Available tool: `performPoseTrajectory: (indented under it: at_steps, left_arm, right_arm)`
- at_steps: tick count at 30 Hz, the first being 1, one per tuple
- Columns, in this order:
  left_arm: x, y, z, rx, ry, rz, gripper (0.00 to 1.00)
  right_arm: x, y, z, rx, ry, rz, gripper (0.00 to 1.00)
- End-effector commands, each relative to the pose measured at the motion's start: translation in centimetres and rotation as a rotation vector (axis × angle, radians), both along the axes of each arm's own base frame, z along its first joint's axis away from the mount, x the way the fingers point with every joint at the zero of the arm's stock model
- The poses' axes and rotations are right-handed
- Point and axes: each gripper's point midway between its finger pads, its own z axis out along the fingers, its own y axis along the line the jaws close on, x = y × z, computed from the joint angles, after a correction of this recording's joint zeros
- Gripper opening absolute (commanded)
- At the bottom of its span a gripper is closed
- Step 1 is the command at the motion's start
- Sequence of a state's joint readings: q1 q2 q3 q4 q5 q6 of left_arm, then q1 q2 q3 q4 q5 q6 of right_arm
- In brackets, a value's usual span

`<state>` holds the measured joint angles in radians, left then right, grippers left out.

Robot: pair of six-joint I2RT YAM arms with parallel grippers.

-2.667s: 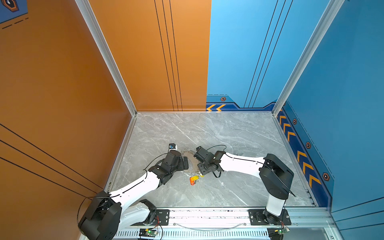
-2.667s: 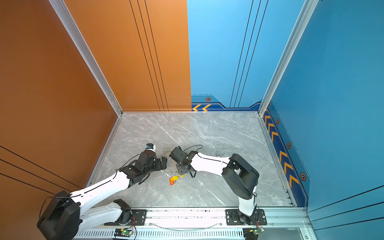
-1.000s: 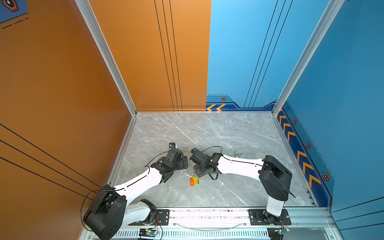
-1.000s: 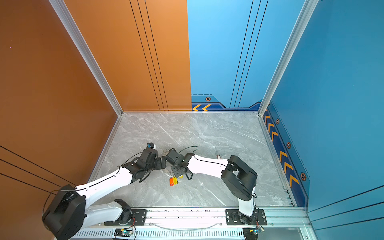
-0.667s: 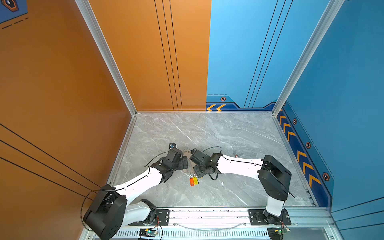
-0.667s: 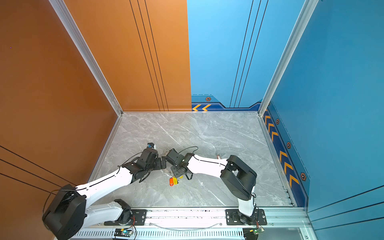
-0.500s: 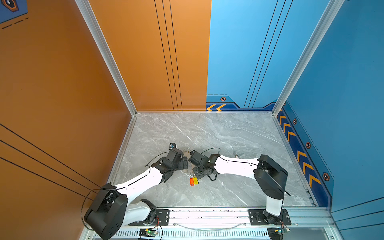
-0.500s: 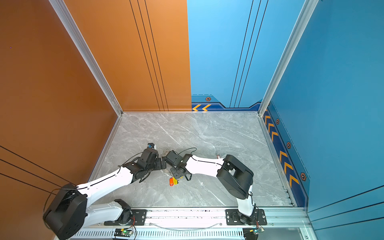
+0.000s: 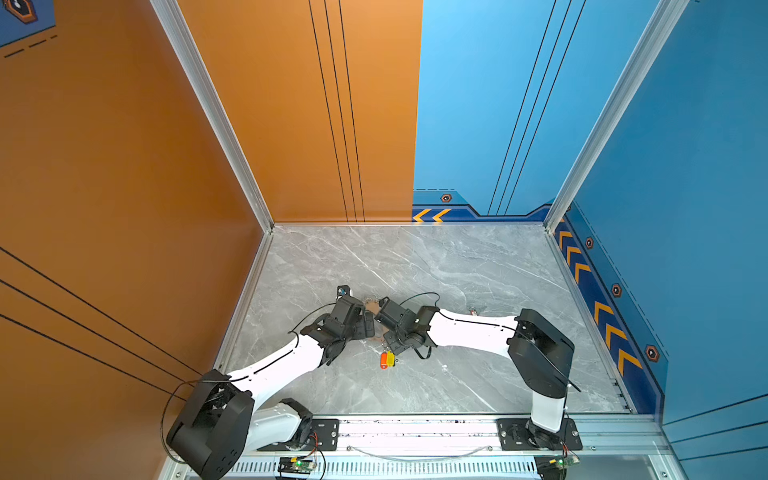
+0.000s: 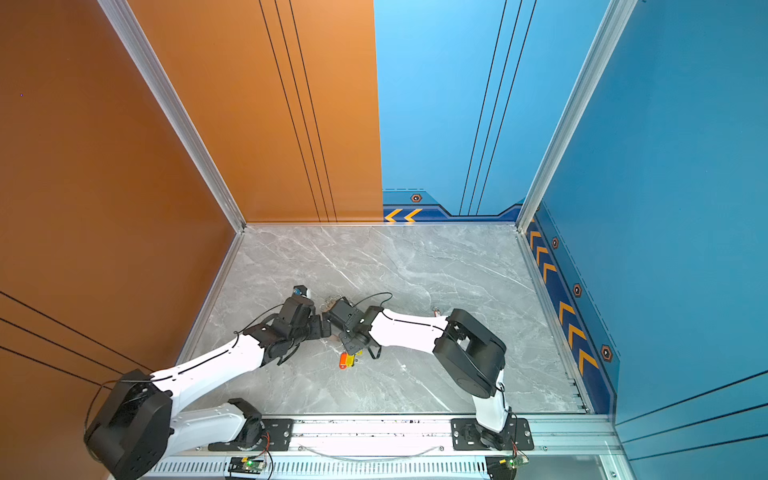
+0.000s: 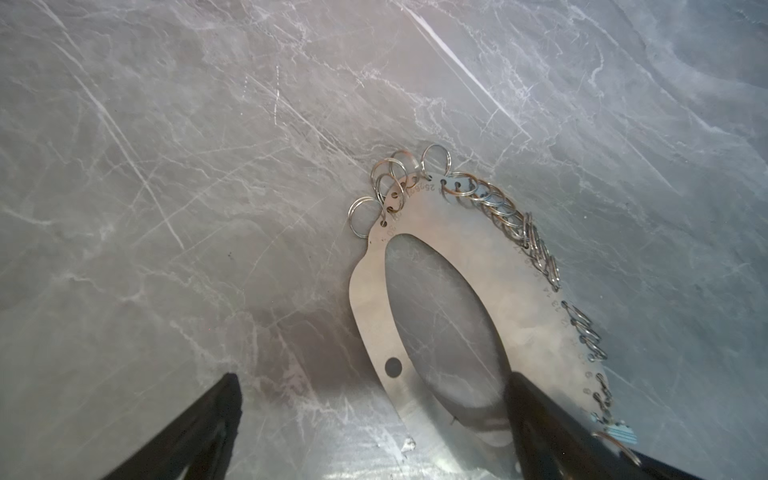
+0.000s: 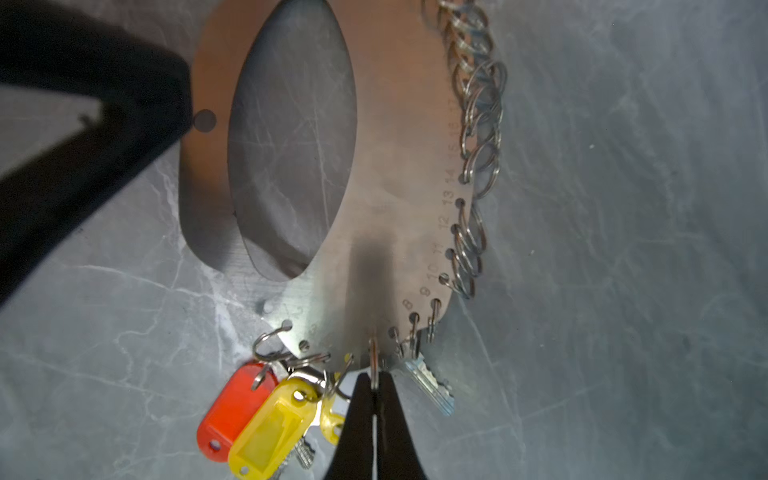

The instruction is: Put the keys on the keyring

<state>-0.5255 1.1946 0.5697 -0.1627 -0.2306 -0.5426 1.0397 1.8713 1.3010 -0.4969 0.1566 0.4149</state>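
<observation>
Pinching a small split ring (image 12: 374, 368) at the edge of the numbered metal plate (image 12: 395, 166), the right gripper (image 12: 375, 386) is seen fully clenched on it. The keys (image 9: 387, 360), which are marked with a red tag (image 12: 232, 409) and a yellow tag (image 12: 270, 436), are hung on neighbouring rings just beside this gripper. A pale blue key (image 12: 432, 386) is seen on its other side. The left gripper (image 11: 374, 384) is held wide apart and nothing is grasped by it. One finger (image 11: 540, 415) is placed over the plate on the marble table (image 11: 166, 166).
</observation>
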Motion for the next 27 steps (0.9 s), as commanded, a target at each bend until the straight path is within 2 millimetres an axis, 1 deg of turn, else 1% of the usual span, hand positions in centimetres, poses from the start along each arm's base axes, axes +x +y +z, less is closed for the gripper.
performPoseTrajectory:
  at_steps: [1,4,5,6,11,14,15,19,23,27]
  left_arm:
    - [-1.0,1.2,0.0,0.030,0.017,0.002,0.99]
    - [-0.9,1.7,1.3,0.002,-0.041,0.017,0.98]
    - [-0.9,1.6,1.7,-0.020,-0.069,0.017,0.98]
    - [-0.6,1.5,2.4,-0.046,-0.106,0.018,0.98]
    - [-0.5,0.8,4.3,-0.108,-0.187,-0.015,0.98]
    - [-0.7,0.1,4.9,-0.126,-0.205,-0.055,0.99]
    - [-0.7,-0.2,5.1,-0.138,-0.212,-0.074,0.99]
    - [-1.1,-2.8,6.0,-0.206,-0.247,-0.189,0.99]
    - [-1.6,-5.7,7.6,-0.237,-0.306,-0.315,0.98]
    - [-2.4,-7.8,9.4,-0.242,-0.378,-0.429,0.96]
  right_arm:
    - [1.7,-0.1,6.5,0.075,-0.149,-0.021,0.00]
    - [1.7,-0.3,9.9,0.140,-0.222,-0.010,0.00]
    - [1.6,-0.3,10.7,0.165,-0.237,-0.004,0.00]
    - [1.5,-0.2,11.0,0.184,-0.237,0.005,0.00]
    - [2.2,-1.1,9.9,0.161,-0.200,-0.030,0.00]
    - [2.0,-1.1,10.3,0.178,-0.200,-0.023,0.00]
    - [1.9,-1.1,10.6,0.184,-0.202,-0.023,0.00]
    - [1.8,-1.3,11.5,0.199,-0.214,-0.019,0.00]
    - [1.6,-1.9,12.3,0.197,-0.224,-0.024,0.00]
    - [1.6,-2.8,13.5,0.193,-0.244,-0.038,0.00]
